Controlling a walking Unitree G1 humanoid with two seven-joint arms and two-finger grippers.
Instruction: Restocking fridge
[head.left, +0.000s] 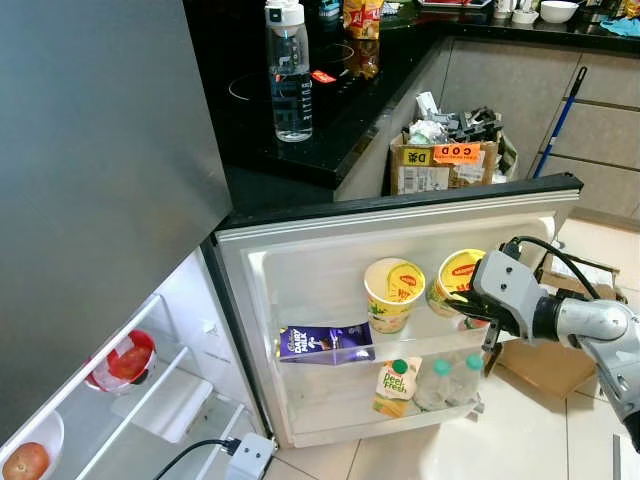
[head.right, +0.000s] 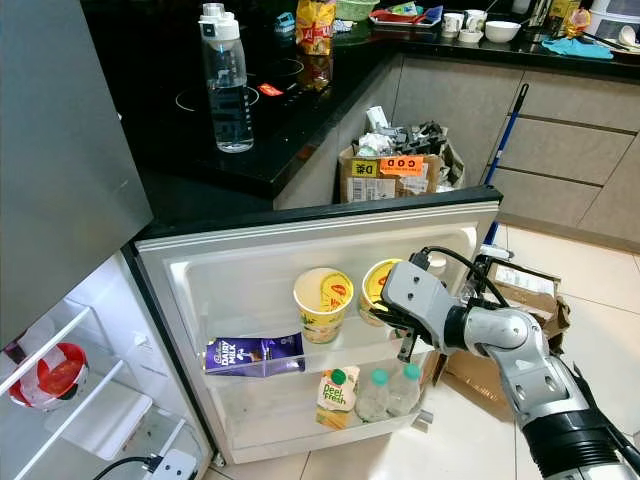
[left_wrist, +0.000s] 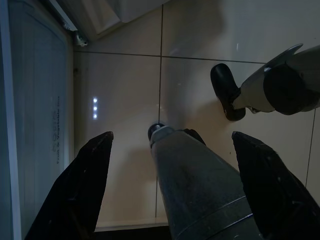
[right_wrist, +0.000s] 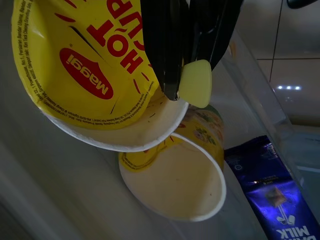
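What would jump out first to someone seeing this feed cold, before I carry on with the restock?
The open fridge door, its shelves partly stocked. The right gripper is pressed to a yellow noodle cup on the upper door shelf, beside a second cup already standing there. Beside them is a purple milk chocolate pack, and below are a juice carton and two small bottles; a clear water bottle stands on the black counter behind.

On the fridge door's upper shelf, the chocolate box lies left of two noodle cups. Below stand a juice carton and bottles. A water bottle stands on the worktop behind.
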